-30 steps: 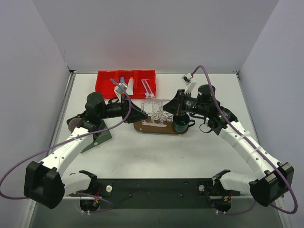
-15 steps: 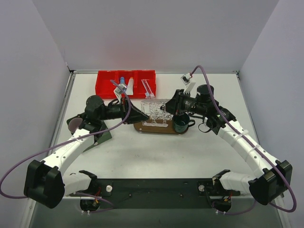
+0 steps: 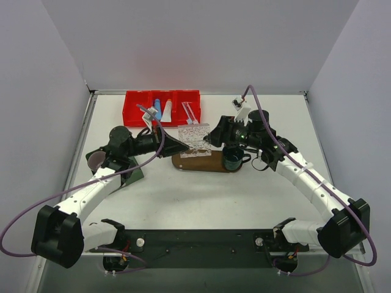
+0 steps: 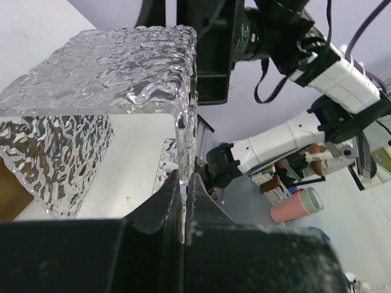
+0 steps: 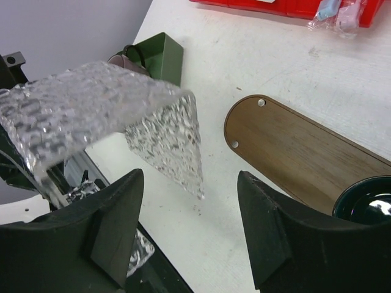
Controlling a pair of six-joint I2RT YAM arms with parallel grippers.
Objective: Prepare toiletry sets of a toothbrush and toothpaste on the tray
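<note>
My left gripper (image 3: 183, 145) (image 4: 184, 178) is shut on one wall of a clear rippled plastic box (image 3: 194, 140) (image 4: 116, 73), which it holds in the air over the left end of the dark brown oval tray (image 3: 201, 163) (image 5: 299, 143). Just right of the box, my right gripper (image 3: 214, 135) (image 5: 198, 189) stands open and holds nothing. A blue toothpaste tube (image 3: 157, 108), a white one (image 3: 167, 110) and two toothbrushes (image 3: 190, 113) (image 5: 334, 11) lie in the red bin (image 3: 135, 105).
A dark green cup (image 3: 232, 160) (image 5: 366, 204) stands on the tray's right end. A dark green box (image 3: 129, 174) (image 5: 160, 56) and a pink cup (image 3: 95, 162) sit left of the tray, by the left arm. The red bin is at the back edge.
My right gripper has opened, let go of the clear box and moved down a little. My left gripper has shut on the box's wall, and the box has shifted left and back.
</note>
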